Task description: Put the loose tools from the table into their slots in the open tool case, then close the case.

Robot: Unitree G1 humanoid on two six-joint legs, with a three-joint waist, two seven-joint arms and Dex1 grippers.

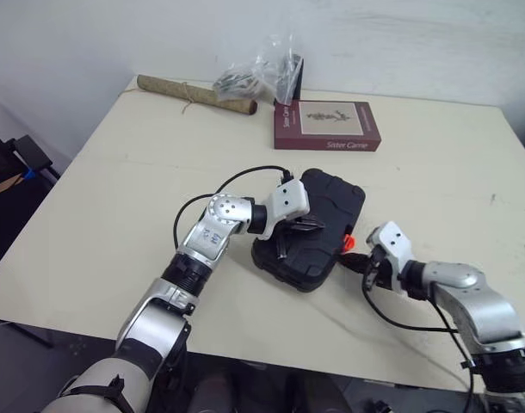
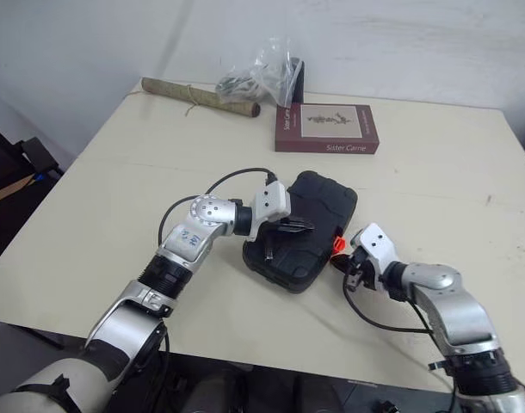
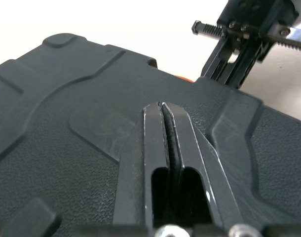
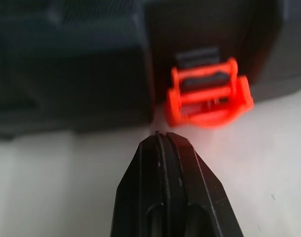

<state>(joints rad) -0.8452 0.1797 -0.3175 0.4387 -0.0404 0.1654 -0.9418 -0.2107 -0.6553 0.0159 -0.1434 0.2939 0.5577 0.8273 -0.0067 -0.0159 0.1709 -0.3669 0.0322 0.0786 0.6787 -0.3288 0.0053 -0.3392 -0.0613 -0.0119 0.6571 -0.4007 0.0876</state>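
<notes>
Right wrist view: the right jaws are pressed together, their tip just short of the orange latch [image 4: 207, 101] on the closed black tool case [image 1: 330, 205], mid-desk [image 1: 116, 206]. The left jaws, likewise pinched together, lie on its lid. Behind lies a red book [image 1: 327, 126].

You have one surface [image 1: 125, 189] to look over. On it you can count one black tool case [image 1: 331, 202], and one orange latch [image 1: 350, 242] on that case. There is also one maroon book [image 1: 327, 126], one brown roll [image 1: 194, 94] and one clear plastic bag [image 1: 258, 76]; the dark bits inside it are too jumbled to count. Two hands show: one left hand [image 1: 314, 226] and one right hand [image 1: 363, 262].
</notes>
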